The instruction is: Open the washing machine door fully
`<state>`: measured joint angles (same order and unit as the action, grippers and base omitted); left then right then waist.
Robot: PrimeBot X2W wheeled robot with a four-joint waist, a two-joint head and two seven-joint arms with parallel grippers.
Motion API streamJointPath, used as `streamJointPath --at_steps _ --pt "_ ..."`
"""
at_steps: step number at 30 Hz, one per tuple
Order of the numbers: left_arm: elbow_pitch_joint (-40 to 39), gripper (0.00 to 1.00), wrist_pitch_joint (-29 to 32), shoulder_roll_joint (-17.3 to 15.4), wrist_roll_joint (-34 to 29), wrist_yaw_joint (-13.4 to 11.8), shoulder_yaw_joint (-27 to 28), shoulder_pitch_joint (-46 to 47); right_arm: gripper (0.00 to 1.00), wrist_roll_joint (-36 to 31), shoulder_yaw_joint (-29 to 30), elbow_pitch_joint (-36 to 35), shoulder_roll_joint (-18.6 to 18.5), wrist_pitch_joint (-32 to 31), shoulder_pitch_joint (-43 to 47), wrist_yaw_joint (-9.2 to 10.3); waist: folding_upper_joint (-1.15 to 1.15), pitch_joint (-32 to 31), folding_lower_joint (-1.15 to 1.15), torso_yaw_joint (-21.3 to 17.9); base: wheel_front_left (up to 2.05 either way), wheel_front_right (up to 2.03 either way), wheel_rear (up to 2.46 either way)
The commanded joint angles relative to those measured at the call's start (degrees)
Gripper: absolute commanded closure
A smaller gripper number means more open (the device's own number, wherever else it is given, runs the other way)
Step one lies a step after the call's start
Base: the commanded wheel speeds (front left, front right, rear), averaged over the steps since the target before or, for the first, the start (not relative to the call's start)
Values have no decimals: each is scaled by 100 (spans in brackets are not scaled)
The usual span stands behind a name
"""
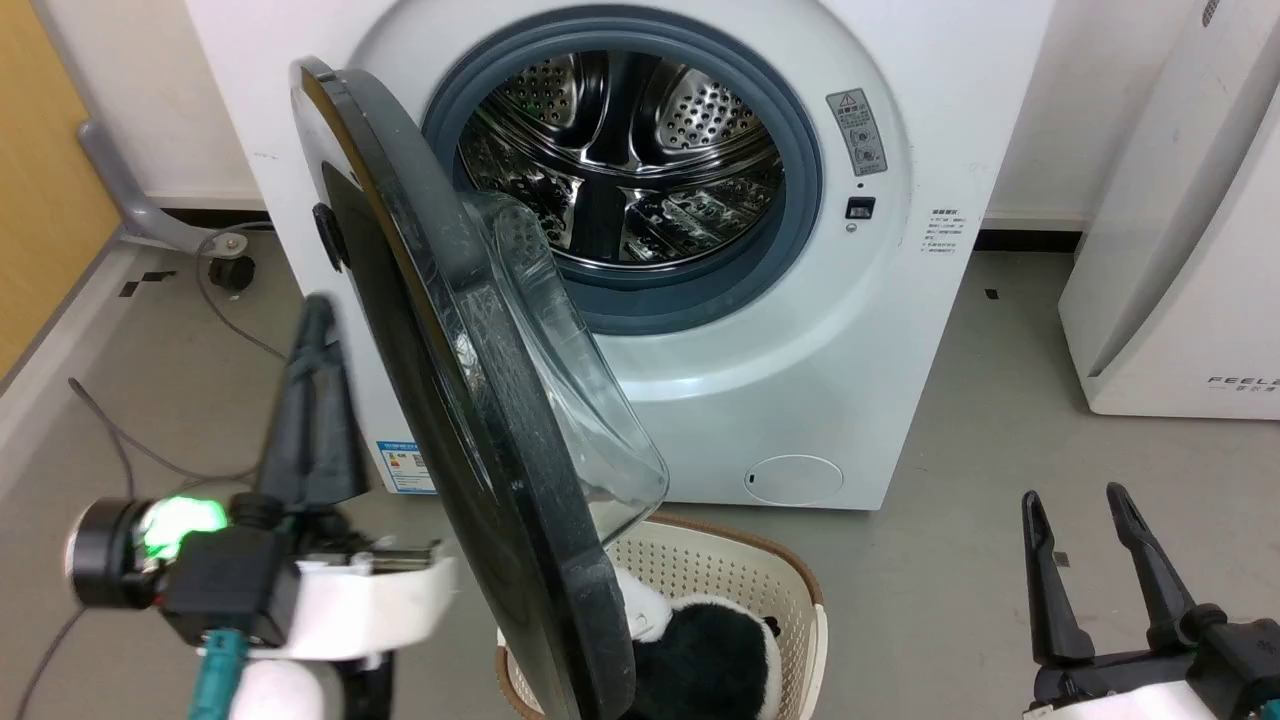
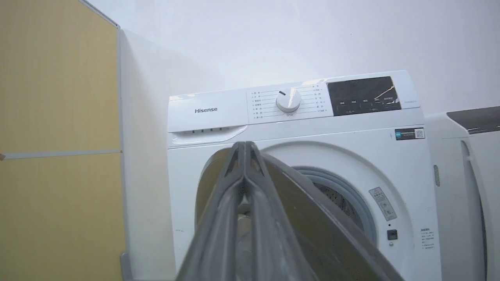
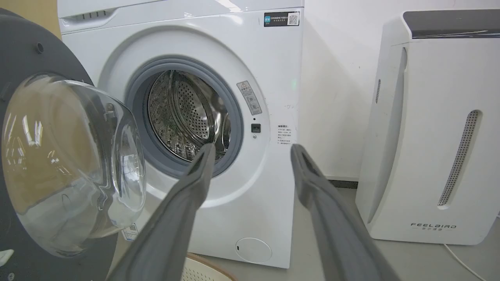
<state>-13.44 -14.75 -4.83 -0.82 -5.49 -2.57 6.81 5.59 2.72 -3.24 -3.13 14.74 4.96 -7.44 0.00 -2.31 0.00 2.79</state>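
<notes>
The washing machine [image 1: 800,330] is a white front-loader with a grey gasket and a steel drum [image 1: 620,150]. Its door [image 1: 420,330], a glossy black disc with a bulging glass bowl [image 3: 70,164], is hinged on the left and stands swung out roughly square to the front, edge-on to the head view. My left gripper [image 1: 318,320] is shut with nothing in it, fingers pointing up beside the door's outer black face; I cannot tell if they touch. In the left wrist view the shut fingertips [image 2: 244,146] overlap the door [image 2: 312,210]. My right gripper [image 1: 1078,505] is open at the lower right, facing the drum [image 3: 183,117].
A cream laundry basket [image 1: 740,580] holding a black-and-white plush toy [image 1: 700,640] sits on the floor under the door's lower edge. The white FEELBIRD appliance [image 1: 1190,250] stands to the right. A wooden panel [image 1: 40,170], a grey pipe and cables [image 1: 110,430] are at the left.
</notes>
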Motion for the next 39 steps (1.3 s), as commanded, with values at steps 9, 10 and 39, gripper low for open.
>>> streamJointPath --at_steps 9,10,39 --pt "-587 100 -25 60 -123 328 -1177 201 0 -10 -45 -56 24 26 101 -5 0 -5 0 4 0 0 0" --pt "-609 100 -25 66 -133 352 -1303 188 0 -12 -41 -58 24 26 104 -5 0 -7 0 7 0 0 0" --pt "473 100 -25 -32 -65 731 -3421 -738 0 -10 31 10 25 26 152 -5 0 137 0 420 0 0 0"
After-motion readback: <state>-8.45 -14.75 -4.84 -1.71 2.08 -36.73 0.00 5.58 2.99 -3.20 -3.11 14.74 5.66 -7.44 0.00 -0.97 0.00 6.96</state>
